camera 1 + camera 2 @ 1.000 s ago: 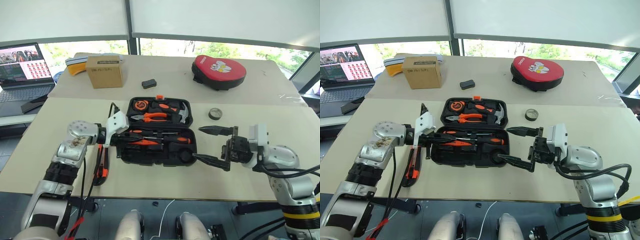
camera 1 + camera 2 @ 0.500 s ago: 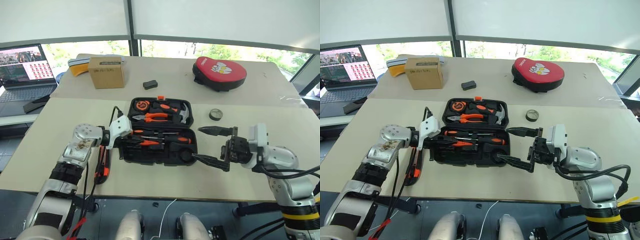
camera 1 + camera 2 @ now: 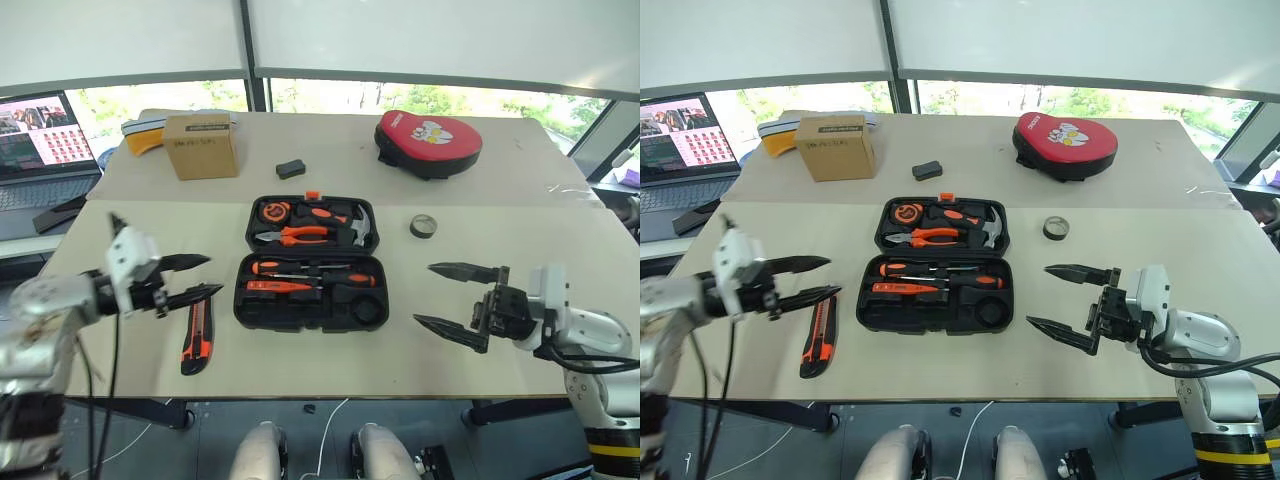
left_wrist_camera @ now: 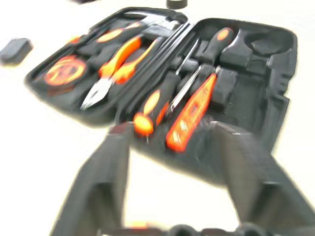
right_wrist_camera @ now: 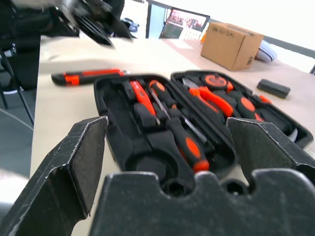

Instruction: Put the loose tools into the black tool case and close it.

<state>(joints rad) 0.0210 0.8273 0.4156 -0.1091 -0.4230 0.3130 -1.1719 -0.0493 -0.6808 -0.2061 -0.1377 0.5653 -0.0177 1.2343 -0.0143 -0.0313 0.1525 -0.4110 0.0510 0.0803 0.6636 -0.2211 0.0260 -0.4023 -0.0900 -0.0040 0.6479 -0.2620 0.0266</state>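
- While the beige table [image 3: 330, 360] carries everything, the black tool case [image 3: 312, 268] lies open near its middle, both halves flat, the hinge running across between them.
- Far half of the case: orange-handled pliers [image 3: 297, 236], a steel-headed hammer [image 3: 362, 229] and a round tape measure [image 3: 273, 212] sit in their slots.
- Near half of the case: two long screwdrivers [image 3: 315, 268] with black-and-orange handles lie lengthwise, and the small all-orange tester screwdriver [image 3: 272, 286] lies just in front of them; the round recess at the near right corner holds nothing.
- Left gripper [image 3: 200, 277] hovers over the table to the left of the case, fingers spread and holding nothing, tips pointing toward the case and apart from it.
- Right gripper [image 3: 450, 300] hovers to the right of the case, fingers spread wide and holding nothing, tips pointing toward the case's right end.
- Orange-and-black utility knife [image 3: 196, 335] lies on the table left of the case, below the left gripper, its length running toward the table's near edge.
- Small dark tape roll [image 3: 425, 226] rests on the table just off the case's far right corner, apart from it.
- Farther back stand a red padded pouch [image 3: 428, 143], a cardboard box [image 3: 201, 146] and a small black block [image 3: 292, 168]; a laptop [image 3: 45, 140] sits off the far left edge.
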